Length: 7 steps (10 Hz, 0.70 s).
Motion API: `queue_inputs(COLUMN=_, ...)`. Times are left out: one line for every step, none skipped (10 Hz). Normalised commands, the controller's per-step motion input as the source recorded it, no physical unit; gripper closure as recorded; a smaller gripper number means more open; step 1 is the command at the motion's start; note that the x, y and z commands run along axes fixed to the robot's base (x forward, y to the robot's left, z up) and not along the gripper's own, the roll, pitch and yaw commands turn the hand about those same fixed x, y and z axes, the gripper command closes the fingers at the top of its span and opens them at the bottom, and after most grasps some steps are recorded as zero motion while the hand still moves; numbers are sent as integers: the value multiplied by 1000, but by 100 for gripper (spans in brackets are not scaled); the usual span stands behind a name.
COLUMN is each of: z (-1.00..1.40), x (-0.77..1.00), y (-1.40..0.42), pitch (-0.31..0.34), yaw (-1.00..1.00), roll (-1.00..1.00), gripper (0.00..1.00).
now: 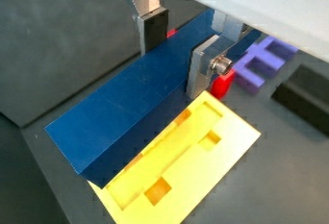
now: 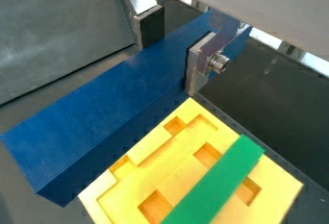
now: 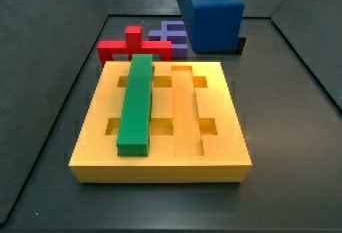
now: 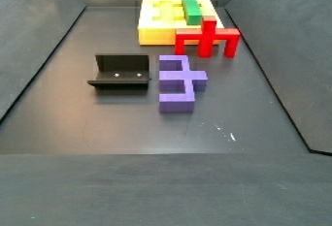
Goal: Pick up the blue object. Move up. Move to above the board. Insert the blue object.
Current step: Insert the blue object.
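Observation:
My gripper (image 1: 180,47) is shut on the blue object (image 1: 122,108), a long deep-blue bar that shows in both wrist views between the silver fingers (image 2: 202,60). In a side view the bar (image 3: 210,17) hangs end-on in the air over the far end of the board (image 3: 160,155); the gripper itself is out of that frame. The yellow board (image 2: 122,175) lies just below and beside the bar. A green bar (image 3: 136,102) lies in one of the board's grooves. In a side view (image 4: 153,34) the board shows, but neither the gripper nor the blue bar.
A red piece (image 3: 123,47) and the purple stepped block (image 3: 167,32) lie on the floor just behind the board. The dark fixture (image 4: 119,72) stands beside the purple block (image 4: 180,82). Grey walls enclose the floor.

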Motion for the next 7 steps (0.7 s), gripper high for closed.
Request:
queue_inputs(z=-1000, x=77, y=-83, pitch=-127, yaw=0, roll=0, gripper=100)
queue_inputs(z=-989, x=134, y=-51, pitch=-130, yaw=17, roll=4, gripper=100)
queue_inputs(z=-966, x=203, y=-123, pitch=-127, yaw=0, roll=60, gripper=100)
queue_inputs(z=-966, x=191, y=-174, pitch=-133, yaw=23, roll=53, gripper=100)
queue_inputs(z=-951, x=191, y=-226, pitch=-139, yaw=3, roll=67, gripper=100)
queue_inputs(z=-866, x=231, y=-223, pitch=-126, yaw=9, roll=137, gripper=100)
queue_inputs(z=-620, x=86, y=-117, pitch=-126, yaw=114, roll=269, gripper=100)
